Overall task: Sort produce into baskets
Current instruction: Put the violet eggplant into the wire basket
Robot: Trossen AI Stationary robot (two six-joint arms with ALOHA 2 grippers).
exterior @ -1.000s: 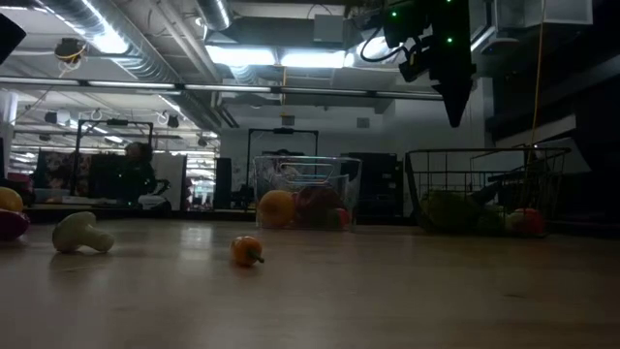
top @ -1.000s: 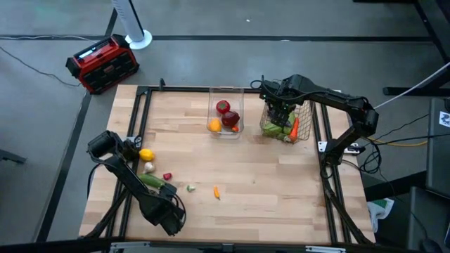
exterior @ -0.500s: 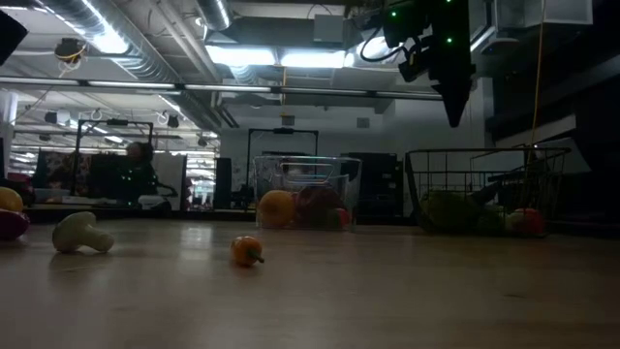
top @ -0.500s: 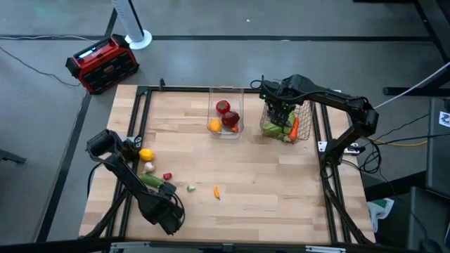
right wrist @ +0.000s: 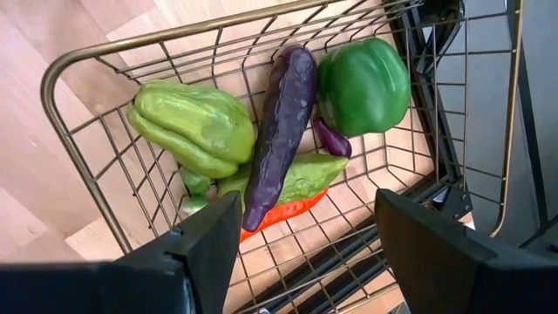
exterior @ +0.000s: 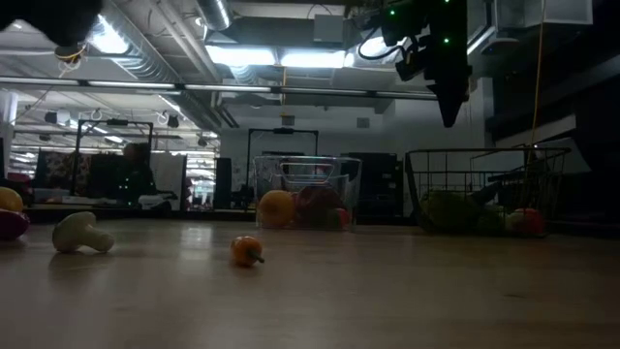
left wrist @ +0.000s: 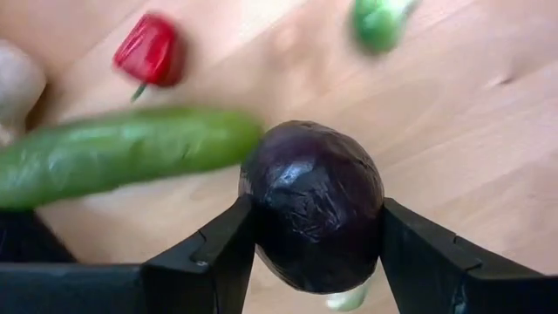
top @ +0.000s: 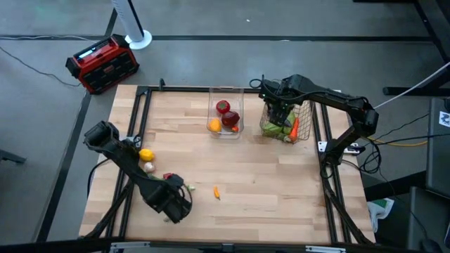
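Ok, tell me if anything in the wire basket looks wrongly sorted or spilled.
Nothing stands out. The wire basket holds only vegetables, including a green pepper, a long eggplant and a pale green squash, all inside, nothing spilled. The right gripper hovers open above it.

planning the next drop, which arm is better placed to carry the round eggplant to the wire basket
Left. Its end effector is already shut on the round eggplant above the table's near-left area. The right end effector hangs open and empty over the wire basket.

The left claw [top: 176,200] hides the eggplant [left wrist: 312,206] from overhead; its fingers are cut off
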